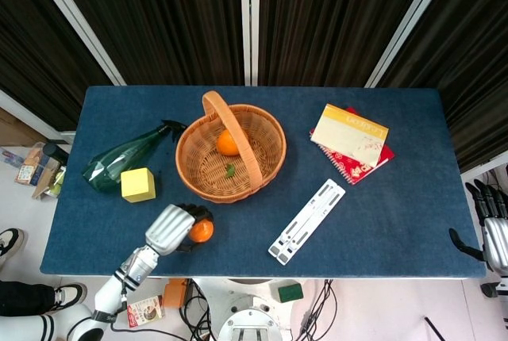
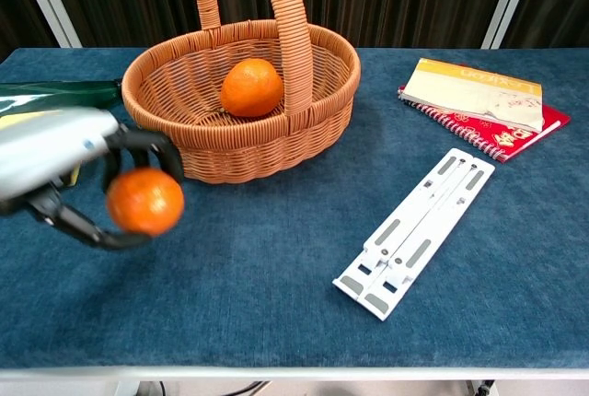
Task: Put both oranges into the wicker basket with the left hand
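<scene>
We see our left hand (image 2: 55, 161) with its fingers (image 2: 138, 143) clamped on one orange (image 2: 144, 201), clear of the desk (image 2: 276, 267); beyond them, the second orange (image 2: 251, 87) lies in the wicker basket (image 2: 322, 92).

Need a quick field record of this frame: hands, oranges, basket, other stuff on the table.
left hand: holds the second orange, fingers curled around it, raised off the table
right hand: off the table's right edge, holds nothing, fingers apart
first orange: inside the wicker basket
task progress: one orange in, one in hand, not yet over the basket
left of basket: green spray bottle, yellow block
right of basket: white folding stand, yellow booklet on a red spiral notebook
</scene>
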`<state>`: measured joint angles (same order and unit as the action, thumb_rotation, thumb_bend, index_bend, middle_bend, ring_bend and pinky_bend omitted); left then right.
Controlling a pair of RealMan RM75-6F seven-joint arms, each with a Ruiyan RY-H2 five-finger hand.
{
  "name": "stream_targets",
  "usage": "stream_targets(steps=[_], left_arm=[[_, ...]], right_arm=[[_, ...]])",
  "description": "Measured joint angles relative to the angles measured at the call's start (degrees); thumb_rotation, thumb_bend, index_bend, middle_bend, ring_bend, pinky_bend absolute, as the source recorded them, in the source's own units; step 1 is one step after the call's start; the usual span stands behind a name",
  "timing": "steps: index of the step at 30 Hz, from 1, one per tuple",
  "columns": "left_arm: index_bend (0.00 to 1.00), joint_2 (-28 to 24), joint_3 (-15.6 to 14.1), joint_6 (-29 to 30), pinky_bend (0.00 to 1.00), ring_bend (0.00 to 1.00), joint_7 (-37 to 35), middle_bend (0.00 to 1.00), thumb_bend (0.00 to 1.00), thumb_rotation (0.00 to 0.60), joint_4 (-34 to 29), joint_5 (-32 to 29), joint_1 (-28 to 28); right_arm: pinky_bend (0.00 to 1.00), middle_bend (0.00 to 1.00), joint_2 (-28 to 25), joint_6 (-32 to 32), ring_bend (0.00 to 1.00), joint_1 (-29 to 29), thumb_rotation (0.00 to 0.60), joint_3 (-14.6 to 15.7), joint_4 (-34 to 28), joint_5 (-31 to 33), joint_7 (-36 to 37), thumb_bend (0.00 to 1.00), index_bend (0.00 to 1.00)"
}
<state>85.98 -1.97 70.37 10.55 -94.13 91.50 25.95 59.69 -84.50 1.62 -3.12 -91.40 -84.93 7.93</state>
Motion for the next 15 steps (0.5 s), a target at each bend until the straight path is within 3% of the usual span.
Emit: stream_targets(steps=[4,8,15], left_arm=[[0.51,-4.3,3.44,4.43,0.6,0.49,1.49,0.51,0.33,0.6,-3.79,-1.7,-1.36],[0.52,-7.54,7.65,5.2,0.6,0.49,2.5,0.52,0.33,0.6,-6.28,-5.15,-1.21],[0.52,-7.19,14.21,-3.42,0.6,0.49,1.99,0.52,0.33,0.6,-4.4,-14.31,5.01]], right_arm=[[0.0,0.0,0.04,0.3,0.0,0.11,0.6,0.22,-0.09,-0.25,-0.33,0.31,0.0],[0.0,0.0,0.08,0.59,0.0,0.23,0.6,0.14,-0.16,0.08,-0.61,0.31,0.0],[0.0,0.0,0.37,1.03,0.0,0.4,0.6,0.11,-0.29,0.51,-1.54,0.31,0.0]])
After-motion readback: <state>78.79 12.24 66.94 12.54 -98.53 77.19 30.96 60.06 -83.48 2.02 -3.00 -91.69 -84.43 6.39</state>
